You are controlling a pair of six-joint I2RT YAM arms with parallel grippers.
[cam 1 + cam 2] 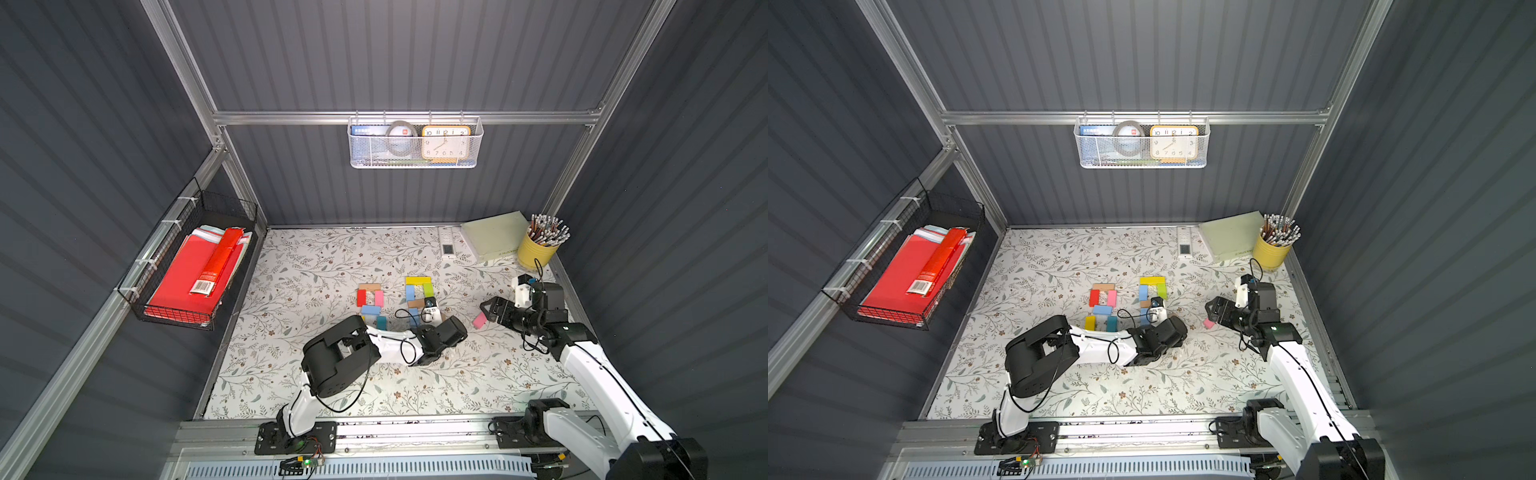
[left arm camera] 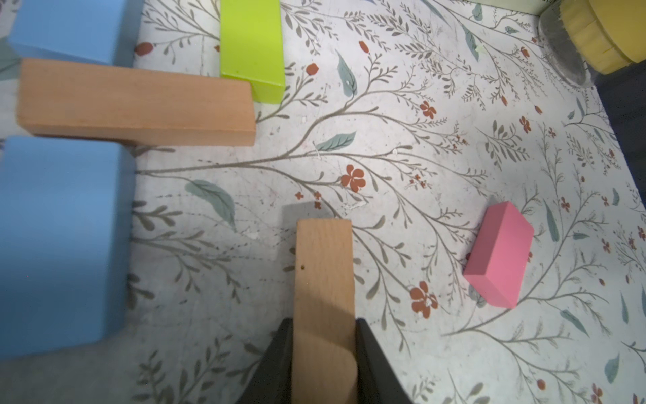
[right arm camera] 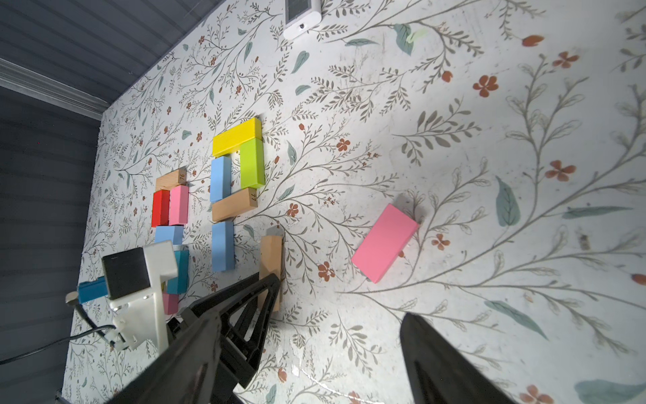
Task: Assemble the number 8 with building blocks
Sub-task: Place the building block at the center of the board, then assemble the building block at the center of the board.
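Building blocks lie mid-table. A compact number 8 of red, pink, tan, blue and teal blocks has its lower end behind my left arm. Beside it, yellow, green, light blue, tan and a second light blue block form a loop with one leg. My left gripper is shut on a tan block, which lies on the table opposite that leg. A loose pink block lies to the right, just before my open right gripper.
A yellow cup of pencils, a pale green box and a white remote stand at the back right. A black wire basket with red folders hangs on the left wall. A white mesh basket with a clock hangs on the back wall.
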